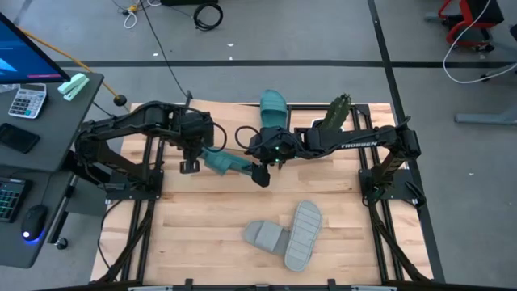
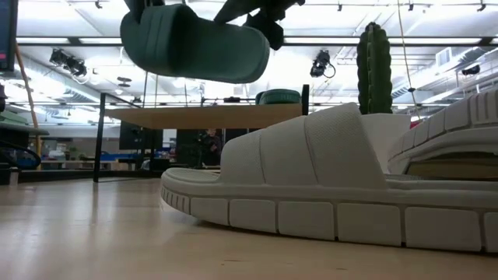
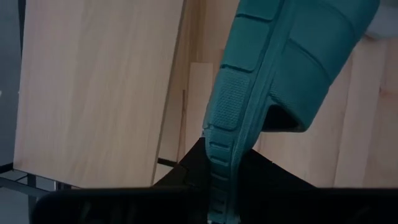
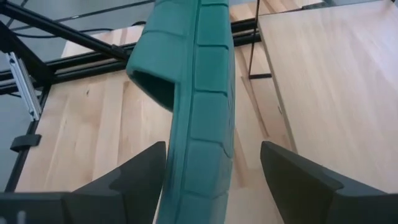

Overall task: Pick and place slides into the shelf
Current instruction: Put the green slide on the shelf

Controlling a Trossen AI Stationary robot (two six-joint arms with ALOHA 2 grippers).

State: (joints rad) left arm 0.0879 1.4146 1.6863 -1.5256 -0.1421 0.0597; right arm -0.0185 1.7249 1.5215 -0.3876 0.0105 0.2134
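One teal slide point(image 1: 228, 162) hangs in the air between both grippers, high in the low view point(image 2: 194, 43). My left gripper point(image 3: 217, 180) is shut on one end of it. My right gripper point(image 4: 212, 149) is open, with a finger on each side of the slide's other end point(image 4: 199, 155). The second teal slide point(image 1: 273, 107) lies on the shelf top point(image 1: 230, 111) at the table's far side. Two grey slides point(image 1: 262, 234) point(image 1: 303, 234) lie near the table's near edge, one on its sole and the other sole up, leaning on it. My left gripper pinches the ribbed edge of the teal slide's sole point(image 3: 222, 146) at one end, between its two fingers. The sole stands edge-on in the hold and the strap point(image 3: 311, 68) lies farther out. The slide is lifted clear of the table. My right gripper has one finger point(image 4: 140, 177) close beside the sole's edge; I cannot tell whether it touches. The other finger point(image 4: 298, 180) stands well apart.
A green cactus point(image 1: 338, 113) stands to the right of the shelf, also seen in the low view point(image 2: 375, 66). The shelf's black legs point(image 4: 255, 62) stand close beyond the held slide. Bare tabletop point(image 1: 202, 218) lies between the arms and the grey slides.
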